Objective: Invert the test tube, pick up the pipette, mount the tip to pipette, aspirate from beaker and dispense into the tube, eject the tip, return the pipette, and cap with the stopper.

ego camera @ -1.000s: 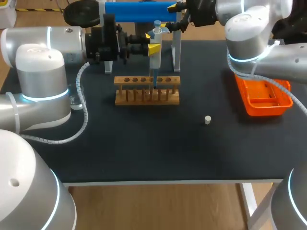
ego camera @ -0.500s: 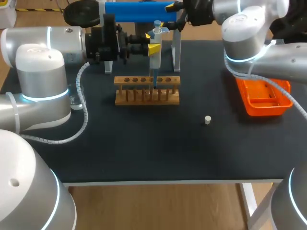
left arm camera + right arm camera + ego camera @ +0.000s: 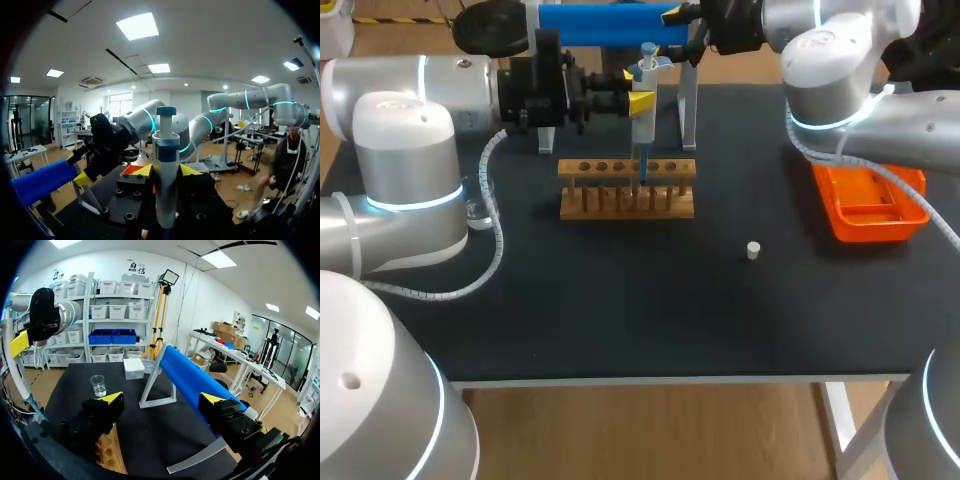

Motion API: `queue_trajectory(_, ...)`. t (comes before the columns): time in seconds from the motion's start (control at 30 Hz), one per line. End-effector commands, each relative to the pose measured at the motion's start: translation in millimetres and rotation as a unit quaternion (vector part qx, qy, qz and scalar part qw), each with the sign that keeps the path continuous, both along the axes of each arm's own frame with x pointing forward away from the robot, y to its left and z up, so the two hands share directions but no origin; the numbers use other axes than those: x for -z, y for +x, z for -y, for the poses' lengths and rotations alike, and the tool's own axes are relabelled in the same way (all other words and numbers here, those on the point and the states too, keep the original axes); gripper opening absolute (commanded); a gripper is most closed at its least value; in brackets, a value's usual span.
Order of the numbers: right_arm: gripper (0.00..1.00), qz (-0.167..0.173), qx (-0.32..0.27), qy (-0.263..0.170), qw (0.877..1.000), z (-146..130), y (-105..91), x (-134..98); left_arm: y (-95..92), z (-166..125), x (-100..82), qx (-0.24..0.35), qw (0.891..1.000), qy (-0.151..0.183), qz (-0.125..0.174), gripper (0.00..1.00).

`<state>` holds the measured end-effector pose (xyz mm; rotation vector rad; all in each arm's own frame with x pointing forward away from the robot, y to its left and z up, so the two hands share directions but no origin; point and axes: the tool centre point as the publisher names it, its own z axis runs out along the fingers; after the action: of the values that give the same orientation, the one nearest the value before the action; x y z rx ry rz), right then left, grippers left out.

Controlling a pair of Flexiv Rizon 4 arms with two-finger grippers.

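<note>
Standing upright over the wooden rack, the pipette has its long axis vertical: plunger knob at the top, slim blue tip pointing straight down at the row of holes in the rack's top bar. Its body is pale grey-white, with a blue knob and a blue collar just below. The left wrist view shows this upper part close up, rising between the fingers. The left gripper is clamped on the pipette's body from two sides, a yellow tip against each flank, with the arm coming in level from the left side of the table. Whether the tip sits inside a tube I cannot tell.

The right gripper hovers at the table's far edge by the end of the blue bar, its fingers spread wide and holding nothing. In its wrist view the bar slants past one finger, not pinched. The beaker – clear glass with a little liquid – stands on the dark table ahead of that gripper, beyond the rack's end. The small white stopper lies alone, well apart from the rack, nearer the orange tray on the right.
</note>
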<state>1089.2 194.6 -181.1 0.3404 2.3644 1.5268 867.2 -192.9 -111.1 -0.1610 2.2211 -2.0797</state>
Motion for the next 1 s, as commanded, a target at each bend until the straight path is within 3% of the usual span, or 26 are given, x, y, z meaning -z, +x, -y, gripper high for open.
queue_trajectory(0.03, 1.0, -0.001, -0.001, -0.001, 1.0, 0.8, 0.6, -0.5, 0.5, -4.7, -8.1, -0.011, 1.0, 0.014, -0.002, 0.0)
queue_trajectory(0.37, 1.0, -0.001, -0.001, -0.001, 1.0, 0.8, 0.6, -0.5, 27.6, -47.5, -8.5, -0.077, 0.996, 0.041, -0.006, 0.0)
queue_trajectory(1.0, 1.0, -0.001, -0.001, -0.001, 1.0, 0.8, 0.6, -0.5, 109.5, -107.5, 2.6, -0.192, 0.981, 0.013, 0.004, 0.0)
